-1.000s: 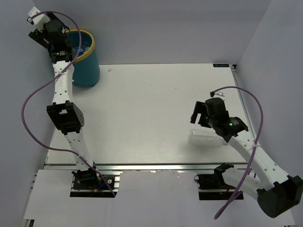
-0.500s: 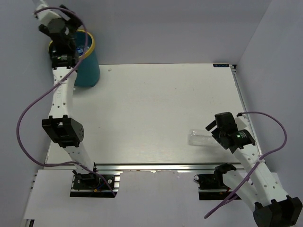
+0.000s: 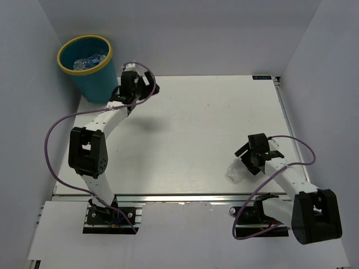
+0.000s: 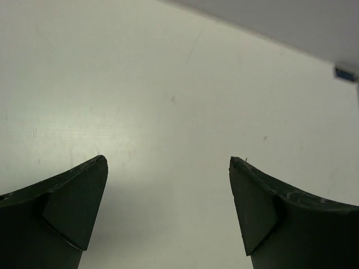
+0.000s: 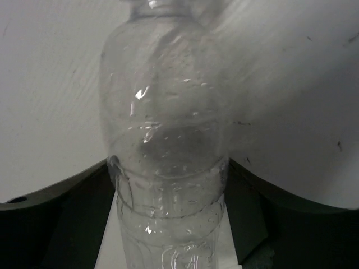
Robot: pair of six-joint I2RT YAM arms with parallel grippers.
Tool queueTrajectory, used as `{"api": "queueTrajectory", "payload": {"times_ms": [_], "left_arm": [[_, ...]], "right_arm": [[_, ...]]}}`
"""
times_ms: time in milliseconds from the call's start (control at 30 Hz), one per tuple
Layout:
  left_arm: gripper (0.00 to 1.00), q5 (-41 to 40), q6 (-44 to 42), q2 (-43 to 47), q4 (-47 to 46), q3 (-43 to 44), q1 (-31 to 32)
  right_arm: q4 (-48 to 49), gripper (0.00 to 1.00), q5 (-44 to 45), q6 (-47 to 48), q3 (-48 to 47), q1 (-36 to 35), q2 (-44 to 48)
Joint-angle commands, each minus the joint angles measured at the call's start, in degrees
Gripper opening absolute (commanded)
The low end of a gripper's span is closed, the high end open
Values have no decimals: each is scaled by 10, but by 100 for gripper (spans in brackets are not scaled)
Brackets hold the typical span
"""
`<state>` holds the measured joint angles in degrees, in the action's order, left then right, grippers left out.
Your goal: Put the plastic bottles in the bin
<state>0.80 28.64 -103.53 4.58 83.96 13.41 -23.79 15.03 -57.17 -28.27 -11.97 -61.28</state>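
Observation:
The teal bin [image 3: 96,84] with a yellow rim stands at the back left, with small blue-labelled bottles [image 3: 90,60] lying inside. A larger clear unlabelled bottle [image 3: 234,171] lies on the table at the front right. My right gripper [image 3: 245,161] is low over it; in the right wrist view the bottle [image 5: 162,101] fills the gap between the spread fingers of the gripper [image 5: 168,168], which flank its sides. My left gripper [image 3: 151,88] is open and empty just right of the bin; in its wrist view the gripper [image 4: 168,162] has only bare table between its fingers.
White tabletop [image 3: 190,123] enclosed by grey walls at the back and both sides. A small blue tag [image 3: 261,77] sits at the table's back right corner. A metal rail [image 3: 179,197] runs along the near edge.
My left arm has swung from over the bin down to well above the table right of it. My right gripper has moved down and forward onto the clear bottle, which has shifted slightly.

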Motion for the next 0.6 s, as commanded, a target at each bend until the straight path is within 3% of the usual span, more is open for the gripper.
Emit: {"api": "queueTrajectory", "payload": {"times_ms": [0,33,100,133,200,300,367,467,567], "left_arm": [[98,-21,32,64,-23,-56,6],[98,-14,35,66,-25,-66,7],[98,37,39,66,-28,-79,6],[98,53,42,65,-29,-82,7],[98,120,51,63,-46,-90,10],[98,169,77,62,-90,-106,22],[98,182,91,63,-132,-127,50],[98,219,99,49,-142,-122,95],[98,205,126,33,-157,-122,118]], "right_arm": [[110,78,-55,40,0,3,-35],[136,65,-70,63,-2,2,-45],[174,53,-89,113,-20,-1,-77],[183,39,-107,136,-30,-3,-88],[201,31,-126,197,-65,-20,-114],[220,29,-146,281,-107,-60,-132],[252,27,-204,337,-118,-89,-143],[312,26,-296,370,-131,-113,-160],[335,26,-351,384,-154,-122,-178]]}}
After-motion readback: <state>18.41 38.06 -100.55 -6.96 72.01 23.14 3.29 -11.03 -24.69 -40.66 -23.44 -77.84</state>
